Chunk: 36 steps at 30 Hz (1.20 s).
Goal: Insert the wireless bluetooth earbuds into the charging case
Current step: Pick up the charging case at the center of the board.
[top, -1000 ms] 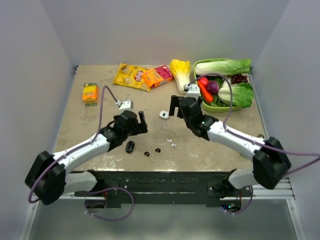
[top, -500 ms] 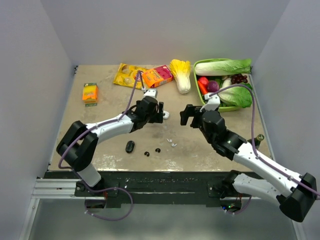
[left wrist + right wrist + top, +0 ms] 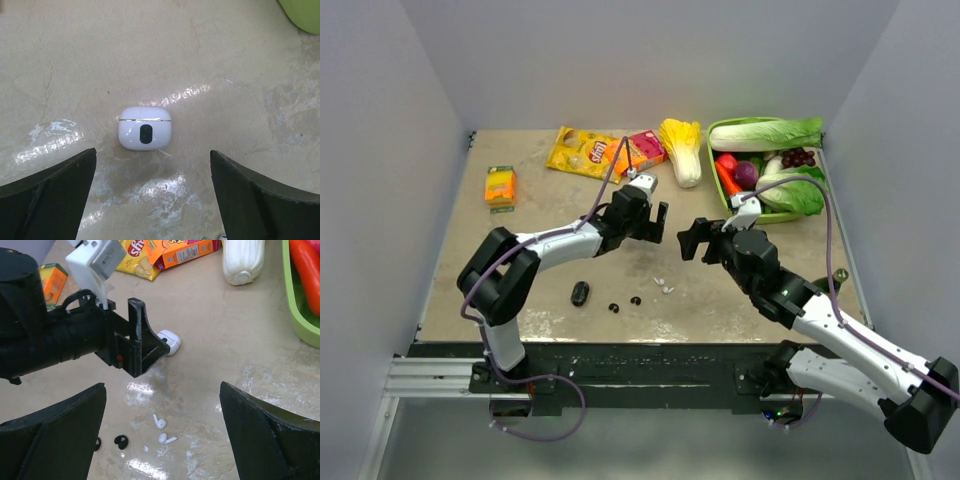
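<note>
1. The left hand (image 3: 152, 156) is spread wide and holds nothing. Its own camera shows only two dark finger tips, cut off by the bottom edge.
2. The white charging case (image 3: 145, 134) lies with its lid shut on the worktop (image 3: 75, 60). It sits between those fingers and a little ahead of them, touching neither.
3. From above, the case is hidden under the left hand. From the right wrist, only about half of it shows, peeking out behind one finger of the left hand.
4. The right hand (image 3: 162, 386) is also spread wide and empty. It faces the left hand from close by, and the two are apart.
5. The white earbuds (image 3: 160, 422) lie loose on the worktop, close together, on the near side of the case and apart from it. Which is the left bud and which the right is too small to tell.
6. One of the black earbuds (image 3: 120, 441) is plain to see beside the white pair. The other is half hidden at the edge of the right hand's finger.
7. The black oval case (image 3: 580, 293) lies left of the black buds. Whether it is open cannot be made out.
8. The green basket (image 3: 300, 325) is cut off at the frame edge, showing only part of a rim and something red inside.
</note>
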Motion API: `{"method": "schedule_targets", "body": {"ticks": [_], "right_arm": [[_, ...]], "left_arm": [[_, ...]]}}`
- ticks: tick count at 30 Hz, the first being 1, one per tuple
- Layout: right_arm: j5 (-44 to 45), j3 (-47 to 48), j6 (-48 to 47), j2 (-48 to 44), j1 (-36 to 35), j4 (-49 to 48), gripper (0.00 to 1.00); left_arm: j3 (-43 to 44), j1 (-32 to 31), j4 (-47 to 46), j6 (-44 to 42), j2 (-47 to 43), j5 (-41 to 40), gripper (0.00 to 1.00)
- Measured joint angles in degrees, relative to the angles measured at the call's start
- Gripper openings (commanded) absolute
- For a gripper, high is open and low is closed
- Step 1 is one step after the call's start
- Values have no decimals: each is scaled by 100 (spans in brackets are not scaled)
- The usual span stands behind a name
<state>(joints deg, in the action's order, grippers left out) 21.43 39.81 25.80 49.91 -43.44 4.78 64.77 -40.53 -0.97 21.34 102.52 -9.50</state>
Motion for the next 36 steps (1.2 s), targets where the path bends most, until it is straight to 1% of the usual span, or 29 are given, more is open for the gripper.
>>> {"method": "schedule_targets", "body": {"ticks": [7, 8, 9, 11, 13, 18, 19, 23, 30, 36], "right_arm": [[-57, 0, -7, -90, 0, 4, 98], [-59, 0, -7, -125, 0, 2, 98], [-59, 0, -4, -160, 0, 0, 98], [-57, 0, -4, -199, 0, -4, 98], [-50, 0, -2, -210, 0, -4, 98], [-39, 0, 2, -240, 0, 26, 98], [-39, 0, 2, -260, 0, 33, 98], [-42, 0, 2, -365, 0, 37, 98], [-46, 0, 4, -393, 0, 39, 98], [-50, 0, 7, -382, 0, 42, 98]], "left_arm": [[393, 0, 166, 9, 511, -39, 98], [393, 0, 186, 9, 516, -74, 90], [391, 0, 199, 11, 516, -116, 85], [393, 0, 170, 22, 516, -136, 83], [435, 0, 177, 11, 544, -142, 83], [872, 0, 413, -57, 905, -140, 85], [973, 0, 466, -101, 1001, -138, 100], [1067, 0, 686, -199, 1228, -179, 100], [1067, 13, 791, -271, 1314, -251, 100], [1165, 50, 774, -352, 1475, -247, 96]]}}
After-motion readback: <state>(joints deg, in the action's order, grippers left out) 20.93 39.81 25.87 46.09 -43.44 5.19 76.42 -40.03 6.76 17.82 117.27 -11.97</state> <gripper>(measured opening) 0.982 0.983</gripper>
